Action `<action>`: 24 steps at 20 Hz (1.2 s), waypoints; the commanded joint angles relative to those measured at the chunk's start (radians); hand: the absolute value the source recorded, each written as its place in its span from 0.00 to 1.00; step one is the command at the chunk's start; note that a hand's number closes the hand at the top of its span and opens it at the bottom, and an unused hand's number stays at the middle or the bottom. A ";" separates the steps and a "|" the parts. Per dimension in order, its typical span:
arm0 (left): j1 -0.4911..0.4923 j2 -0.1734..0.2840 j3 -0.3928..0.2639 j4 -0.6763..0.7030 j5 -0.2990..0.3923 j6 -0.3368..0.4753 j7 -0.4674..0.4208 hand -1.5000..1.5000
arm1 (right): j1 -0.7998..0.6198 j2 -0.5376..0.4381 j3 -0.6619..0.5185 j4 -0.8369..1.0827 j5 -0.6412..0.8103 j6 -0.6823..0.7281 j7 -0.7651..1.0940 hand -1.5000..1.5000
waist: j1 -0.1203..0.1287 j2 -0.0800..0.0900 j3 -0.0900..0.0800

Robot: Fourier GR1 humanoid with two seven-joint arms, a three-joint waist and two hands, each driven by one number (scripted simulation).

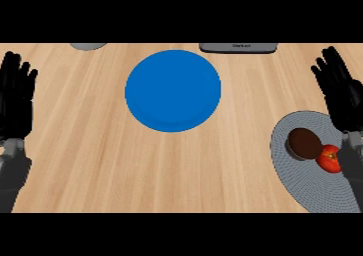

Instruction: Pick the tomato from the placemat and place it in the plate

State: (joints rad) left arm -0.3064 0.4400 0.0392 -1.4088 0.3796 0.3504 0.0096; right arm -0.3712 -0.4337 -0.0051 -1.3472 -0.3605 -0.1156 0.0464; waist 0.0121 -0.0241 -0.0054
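A red tomato (330, 159) lies on the round grey placemat (306, 185) at the right, partly hidden behind my right forearm. Beside it on the mat sits a dark brown round object (305, 143). The blue plate (173, 90) stands at the counter's middle, with nothing on it. My right hand (344, 95) is open, fingers straight and pointing up, just beyond the placemat's far edge and above the tomato in the view. My left hand (12, 100) rests open at the left edge, fingers up, far from plate and mat.
A grey flat appliance (238, 47) lies at the counter's far edge right of centre. A grey rounded object (88, 46) shows at the far edge left. Bare wooden counter (88, 150) lies between the plate and the hands.
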 commanded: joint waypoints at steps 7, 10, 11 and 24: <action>0.221 0.112 -0.172 0.022 -0.215 -0.102 -0.069 0.50 | 0.001 -0.261 0.055 -0.111 0.085 0.257 0.076 0.00 | -0.028 0.025 -0.003; 0.352 0.112 -0.203 -0.021 -0.268 -0.092 -0.136 0.50 | 0.181 -0.131 -0.091 -0.183 -0.002 0.179 -0.146 0.00 | -0.032 0.015 0.007; 0.362 0.111 -0.199 -0.053 -0.266 -0.080 -0.125 0.50 | 0.259 -0.119 -0.114 -0.228 -0.016 0.190 -0.202 0.00 | -0.039 0.013 0.007; 0.375 0.085 -0.186 -0.050 -0.316 -0.105 -0.142 0.50 | 0.546 -0.346 -0.249 -0.464 -0.040 0.470 -0.092 0.00 | -0.025 0.022 0.005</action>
State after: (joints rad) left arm 0.0710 0.5344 -0.1350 -1.4520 0.0790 0.2450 -0.1408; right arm 0.1212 -0.6746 -0.2524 -1.7924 -0.4619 0.2633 -0.0742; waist -0.0121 -0.0034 -0.0005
